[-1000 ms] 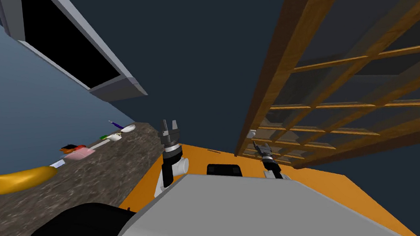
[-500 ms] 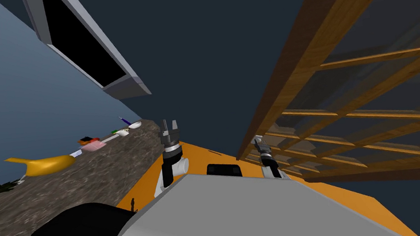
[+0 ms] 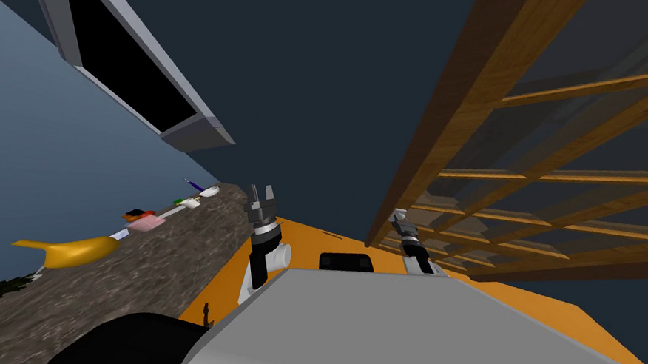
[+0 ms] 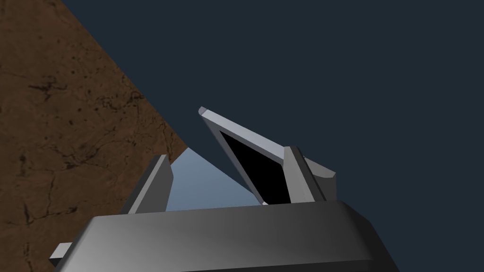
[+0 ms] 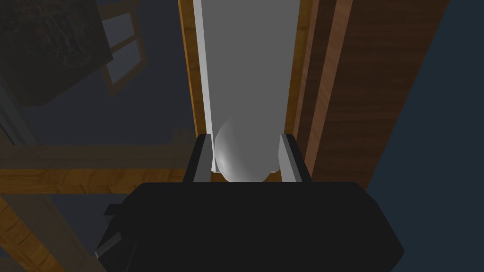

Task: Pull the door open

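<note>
Wooden paned door [image 3: 455, 96] at my right, long edge running up from its grey knob [image 5: 238, 160], right gripper [image 5: 246, 144] clamped on the knob, having risen onto it since a second ago, left gripper [image 4: 228, 156] spread, empty.

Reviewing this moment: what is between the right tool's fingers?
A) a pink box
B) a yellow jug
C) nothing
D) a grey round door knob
D: in the right wrist view the right tool is shut on the grey knob of the wooden door, with its fingers pressing the knob's sides.
</note>
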